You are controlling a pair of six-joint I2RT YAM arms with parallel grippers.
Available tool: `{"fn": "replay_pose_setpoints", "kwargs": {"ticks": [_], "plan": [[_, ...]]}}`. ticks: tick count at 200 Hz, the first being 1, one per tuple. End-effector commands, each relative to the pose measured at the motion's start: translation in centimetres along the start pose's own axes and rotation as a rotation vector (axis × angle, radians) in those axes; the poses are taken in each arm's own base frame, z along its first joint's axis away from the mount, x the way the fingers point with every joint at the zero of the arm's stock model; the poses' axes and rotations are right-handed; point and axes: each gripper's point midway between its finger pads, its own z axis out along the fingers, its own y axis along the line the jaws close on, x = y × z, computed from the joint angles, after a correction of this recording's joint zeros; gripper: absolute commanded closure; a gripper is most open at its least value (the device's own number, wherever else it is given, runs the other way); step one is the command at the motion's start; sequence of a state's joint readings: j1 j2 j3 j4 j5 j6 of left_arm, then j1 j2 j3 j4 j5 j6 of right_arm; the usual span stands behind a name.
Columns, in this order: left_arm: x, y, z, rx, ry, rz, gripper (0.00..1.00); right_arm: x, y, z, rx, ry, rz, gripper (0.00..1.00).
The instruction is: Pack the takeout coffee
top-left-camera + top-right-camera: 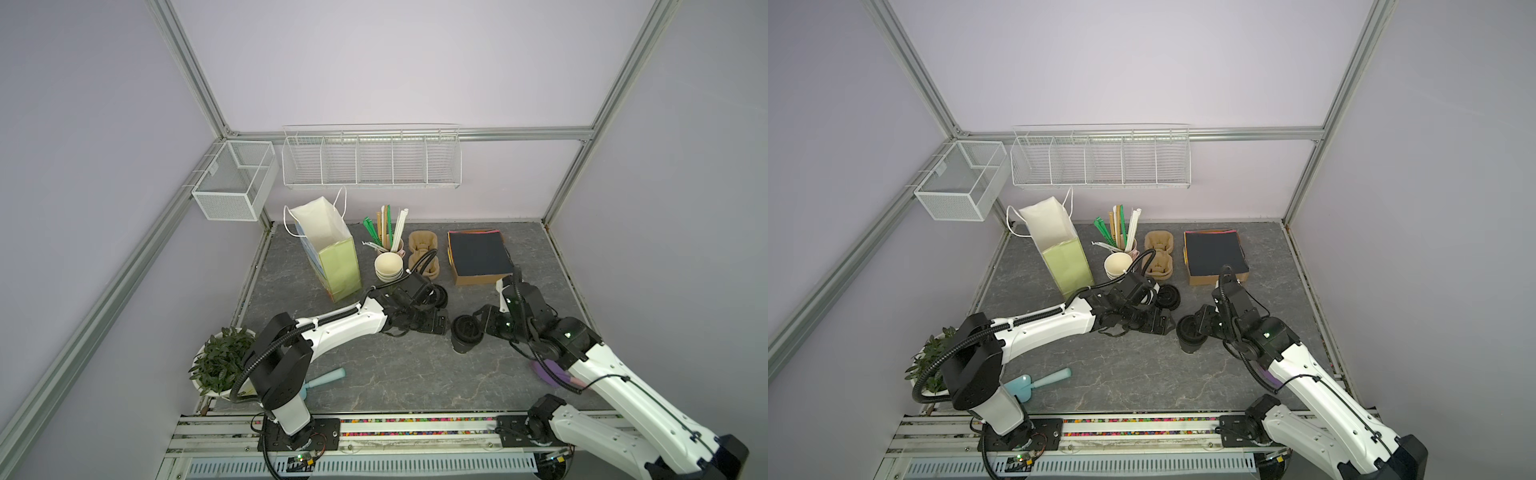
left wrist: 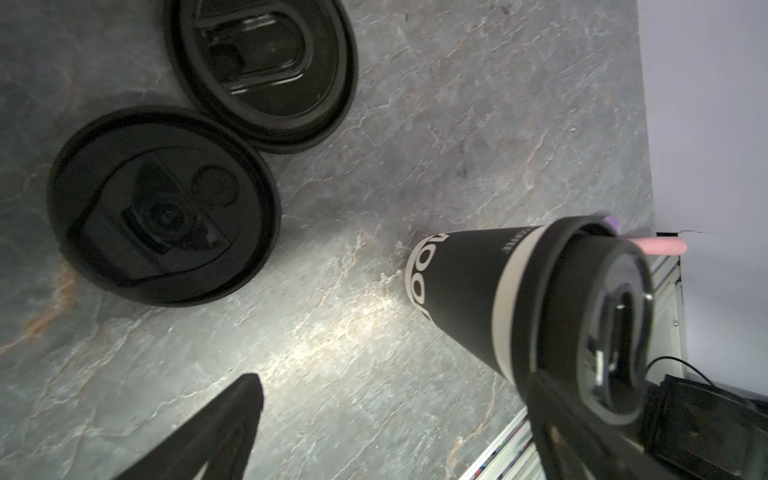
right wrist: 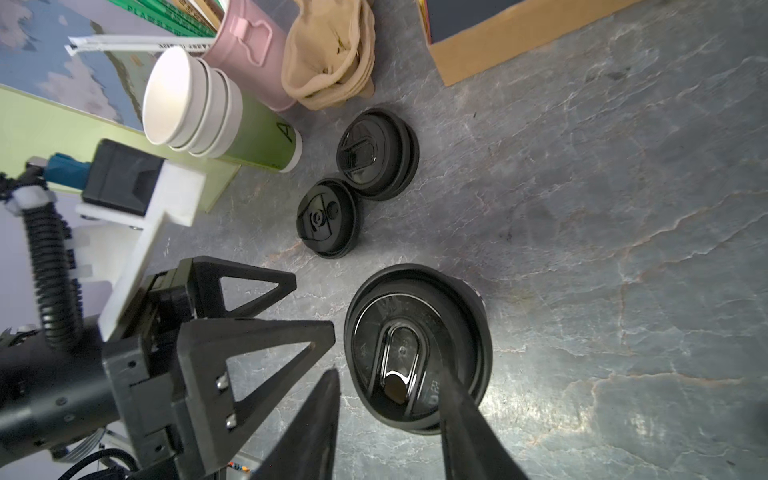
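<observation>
The takeout coffee [image 1: 465, 338] [image 1: 1191, 336] stands upright mid-table, a dark cup with white lettering, a cream band and a black lid [image 3: 415, 345] [image 2: 469, 282]. My right gripper [image 3: 390, 376] [image 1: 484, 323] hovers at the lid with its jaws partly apart. One finger crosses over the lid's edge and the other hangs beside the cup, so nothing is held. My left gripper [image 2: 390, 424] [image 1: 441, 322] [image 3: 311, 307] is wide open just left of the cup, low over bare table. The cup's top sits close to one of its fingers.
Two loose black lids [image 2: 162, 208] [image 2: 266, 70] [image 3: 376, 153] lie behind the cup. Further back stand an open paper bag [image 1: 332, 249], stacked green cups [image 3: 191, 108], a pink straw holder [image 3: 245, 45], pulp carriers [image 1: 423, 251] and a napkin box [image 1: 478, 257]. A plant [image 1: 220, 359] sits front left.
</observation>
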State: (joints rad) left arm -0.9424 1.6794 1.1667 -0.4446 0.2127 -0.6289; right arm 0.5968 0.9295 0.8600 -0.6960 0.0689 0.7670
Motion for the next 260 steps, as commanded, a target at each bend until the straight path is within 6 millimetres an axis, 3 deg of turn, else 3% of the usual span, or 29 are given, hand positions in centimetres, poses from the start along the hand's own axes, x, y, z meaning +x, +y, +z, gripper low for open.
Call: {"fn": "replay_pose_setpoints", "kwargs": {"ticks": [1, 36, 83, 204, 260], "plan": [[-1.2, -0.9, -0.6, 0.042, -0.060, -0.013, 0.01, 0.0, 1.5, 0.5, -0.055, 0.021, -0.039, 0.61], [-1.2, -0.6, 0.0, 0.044, -0.061, -0.026, 0.01, 0.5, 1.2, 1.1, -0.059, 0.032, -0.039, 0.65], [-2.2, -1.4, -0.9, 0.091, -0.107, -0.037, 0.01, 1.2, -0.1, 1.6, -0.029, 0.035, -0.029, 0.69], [-1.3, -0.5, 1.3, 0.066, -0.051, -0.051, 0.04, 2.8, -2.7, 2.8, 0.024, 0.033, 0.024, 0.90], [-0.5, 0.2, 2.0, 0.060, -0.034, -0.062, 0.06, 3.1, -3.2, 3.0, 0.044, 0.035, 0.034, 0.94]]}}
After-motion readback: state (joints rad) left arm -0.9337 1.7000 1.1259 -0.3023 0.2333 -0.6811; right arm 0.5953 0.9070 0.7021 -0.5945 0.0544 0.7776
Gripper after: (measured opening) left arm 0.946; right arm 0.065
